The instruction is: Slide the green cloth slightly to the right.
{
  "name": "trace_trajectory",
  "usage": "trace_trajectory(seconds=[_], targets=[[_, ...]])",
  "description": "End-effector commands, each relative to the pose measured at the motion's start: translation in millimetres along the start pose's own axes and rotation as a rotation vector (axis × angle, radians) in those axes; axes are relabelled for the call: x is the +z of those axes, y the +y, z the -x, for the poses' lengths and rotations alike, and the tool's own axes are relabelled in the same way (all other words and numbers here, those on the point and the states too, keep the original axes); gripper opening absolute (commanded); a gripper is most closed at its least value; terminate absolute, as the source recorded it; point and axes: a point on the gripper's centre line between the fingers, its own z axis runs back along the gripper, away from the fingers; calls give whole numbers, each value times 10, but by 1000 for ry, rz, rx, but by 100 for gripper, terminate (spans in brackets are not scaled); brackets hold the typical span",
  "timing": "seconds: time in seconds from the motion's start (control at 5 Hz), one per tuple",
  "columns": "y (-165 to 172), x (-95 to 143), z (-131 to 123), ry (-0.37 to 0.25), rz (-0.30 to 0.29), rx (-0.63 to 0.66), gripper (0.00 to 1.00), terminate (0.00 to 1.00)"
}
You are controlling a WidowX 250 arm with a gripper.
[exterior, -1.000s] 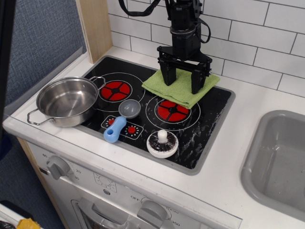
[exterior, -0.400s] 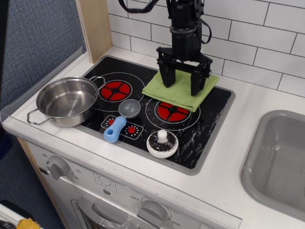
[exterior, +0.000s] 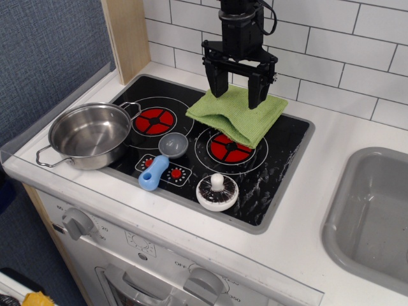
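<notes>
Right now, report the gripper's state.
Gripper: open, fingers spread above the green cloth, holding nothing.

One green cloth point(exterior: 239, 116), one steel pot point(exterior: 91, 135), one blue scoop point(exterior: 160, 163), one mushroom point(exterior: 217, 191), two red burners point(exterior: 153, 120).

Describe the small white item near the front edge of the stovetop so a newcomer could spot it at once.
Start at the black stovetop and go to its front edge, in front of the right burner. There sits a round white mushroom-like toy with a dark ring and a white knob. The blue-handled scoop lies to its left.
</notes>
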Motion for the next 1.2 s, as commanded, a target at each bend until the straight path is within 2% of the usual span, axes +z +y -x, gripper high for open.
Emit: trace_trajectory(seconds=[0.0,0.4,0.8,1.0], targets=[[23,347,-55,-66,-76,-34,100,0],[41,360,-57,-64,-130,-41,100,0],[40,357,-59,-70,-133,-40,100,0],[36,349,-62,-80,-113,-42,100,0]])
